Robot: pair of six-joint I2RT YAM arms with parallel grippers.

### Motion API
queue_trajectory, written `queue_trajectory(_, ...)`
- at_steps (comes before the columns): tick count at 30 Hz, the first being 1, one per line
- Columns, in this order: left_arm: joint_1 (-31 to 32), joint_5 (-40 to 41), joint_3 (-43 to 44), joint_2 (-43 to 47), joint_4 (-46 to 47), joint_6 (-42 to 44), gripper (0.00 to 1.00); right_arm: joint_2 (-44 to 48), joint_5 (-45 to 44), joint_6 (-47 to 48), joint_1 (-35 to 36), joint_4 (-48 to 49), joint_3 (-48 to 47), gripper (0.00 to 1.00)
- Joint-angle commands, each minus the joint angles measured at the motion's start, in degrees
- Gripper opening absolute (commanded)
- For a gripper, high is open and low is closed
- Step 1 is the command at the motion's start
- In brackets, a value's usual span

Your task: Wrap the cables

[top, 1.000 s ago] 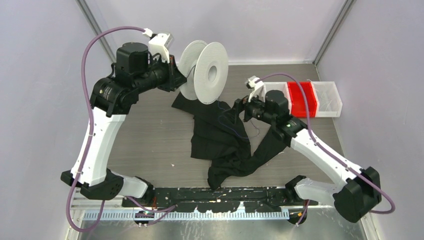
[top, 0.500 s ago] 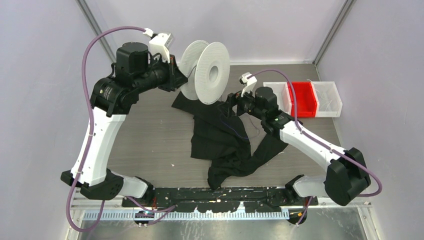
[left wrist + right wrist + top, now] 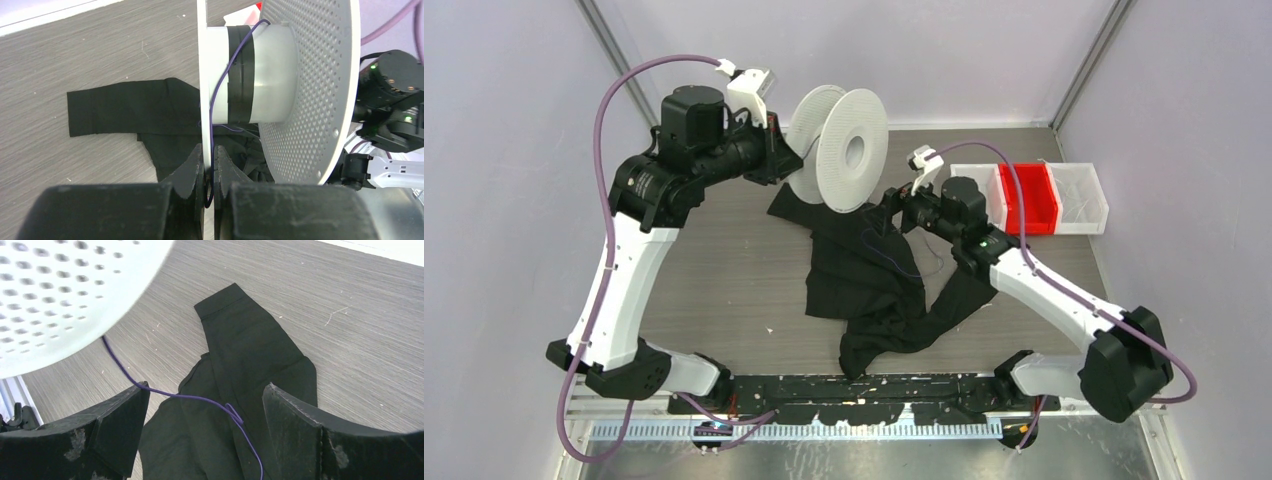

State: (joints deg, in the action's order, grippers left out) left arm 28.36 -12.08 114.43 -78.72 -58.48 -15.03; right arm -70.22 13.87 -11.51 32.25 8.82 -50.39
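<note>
Only wrist-side: cable [image 3: 214,100] across spool [image 3: 270,75] hub

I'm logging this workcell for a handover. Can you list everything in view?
spool: one, white, perforated flanges, held up over the table's far side
cable: one, thin purple, from the spool down across the cloth
cloth: one, black, crumpled mid-table
red bin: one, red, far right
clear bins: two, clear, flanking the red bin
table: one, grey woodgrain
left gripper: black, shut on the spool's flange
right gripper: black, open, above cable and cloth
</note>
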Motion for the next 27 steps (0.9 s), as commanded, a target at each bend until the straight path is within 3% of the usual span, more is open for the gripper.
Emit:
queue_trajectory(1, -0.42, -2.14, 1.70, 1.84, 7.94, -2.04, 0.00, -6.13, 1.71, -2.62, 0.10, 10.32, -1.04, 0.86)
queue_trajectory(3, -0.41, -2.00, 2.11, 1.82, 7.98, -2.49, 0.00, -9.35, 2.53, -5.71, 0.23, 14.72, -1.49, 0.76)
queue_trajectory(7, -0.41, 0.39, 3.00, 1.40, 7.62, -3.04, 0.00, -12.85, 1.92, -9.58, 0.31, 17.42, -2.05, 0.29)
queue_trajectory(10, -0.41, 3.89, 1.66, 2.28, 9.19, -4.14, 0.00, -12.78, 2.12, -11.23, 0.43, 17.60, -0.96, 0.03)
queue_trajectory(19, -0.41, 15.54, -4.06, 3.01, 20.62, -10.92, 0.00, -8.29, -4.24, -15.31, 6.41, 14.75, 2.69, 0.01)
queue_trajectory(27, -0.41, 23.06, -8.13, 1.67, 27.11, -11.84, 0.00, -4.40, -5.40, -19.14, 13.25, 9.78, 3.05, 0.00)
